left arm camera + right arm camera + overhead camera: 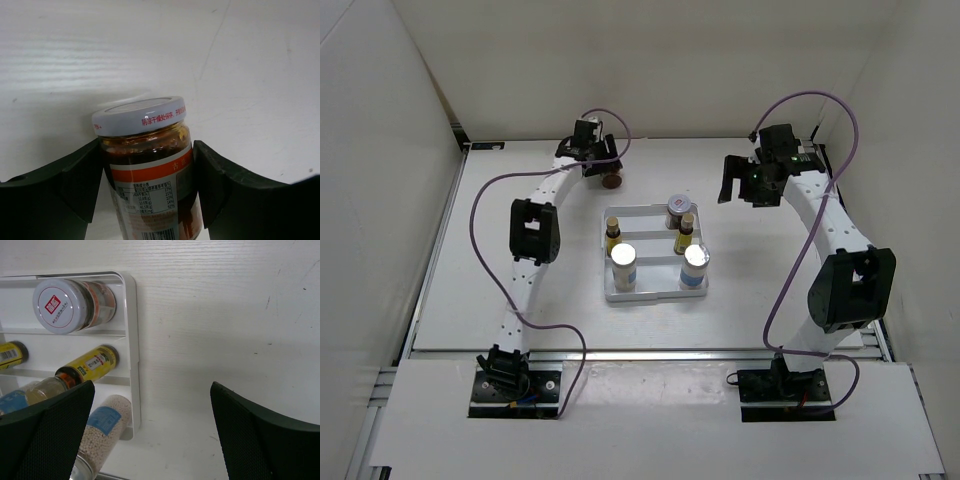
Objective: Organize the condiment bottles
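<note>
Left gripper (147, 167), arm (534, 231) outstretched, clamps brownish jar (138, 118).

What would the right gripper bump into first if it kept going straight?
Probably the bare table, just right of the tray. The open right gripper points down there, though one finger might graze the white bottle; depth is unclear.

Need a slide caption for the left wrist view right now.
Left end effector gripping a white-lidded brown sauce jar from both sides, above the white table.
</note>
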`<state>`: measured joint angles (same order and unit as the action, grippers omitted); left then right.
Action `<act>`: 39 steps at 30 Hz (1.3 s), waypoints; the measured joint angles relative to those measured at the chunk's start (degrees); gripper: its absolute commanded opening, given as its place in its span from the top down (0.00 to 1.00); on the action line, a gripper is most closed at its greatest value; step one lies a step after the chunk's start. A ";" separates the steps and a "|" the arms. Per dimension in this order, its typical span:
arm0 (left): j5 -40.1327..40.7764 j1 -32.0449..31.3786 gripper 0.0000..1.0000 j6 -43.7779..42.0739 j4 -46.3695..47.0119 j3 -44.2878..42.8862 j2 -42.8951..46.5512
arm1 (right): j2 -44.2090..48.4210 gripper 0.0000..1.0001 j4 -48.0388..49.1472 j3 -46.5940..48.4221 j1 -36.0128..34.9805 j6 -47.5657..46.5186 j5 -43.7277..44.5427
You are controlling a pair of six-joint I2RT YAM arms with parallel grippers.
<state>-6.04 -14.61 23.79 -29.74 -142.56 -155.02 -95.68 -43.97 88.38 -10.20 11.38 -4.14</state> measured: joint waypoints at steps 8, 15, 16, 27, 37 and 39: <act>2.86 1.42 0.89 -2.60 -4.66 9.33 8.00 | 0.48 0.00 0.04 -0.11 0.00 0.74 -2.86; 3.48 2.27 0.89 -4.92 7.52 31.32 24.02 | 3.52 0.00 0.02 -0.09 0.00 1.29 -3.82; 3.28 2.45 0.89 -4.92 12.11 37.13 27.41 | 4.15 0.00 0.04 -0.09 0.00 1.31 -3.85; 3.41 2.12 0.89 -10.71 34.38 62.90 36.81 | 6.93 0.00 0.04 -0.83 0.28 1.53 -4.22; 16.28 -1.05 0.89 -19.98 49.79 82.18 47.67 | 8.44 0.00 0.39 -3.89 0.33 1.62 -5.44; 17.51 -1.29 0.87 -20.83 53.00 84.13 48.04 | 8.72 0.00 0.48 -3.89 0.33 1.62 -5.73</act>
<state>11.46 -15.90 2.96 23.27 -58.43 -106.98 -86.96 -43.48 84.49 -9.87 12.99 -9.87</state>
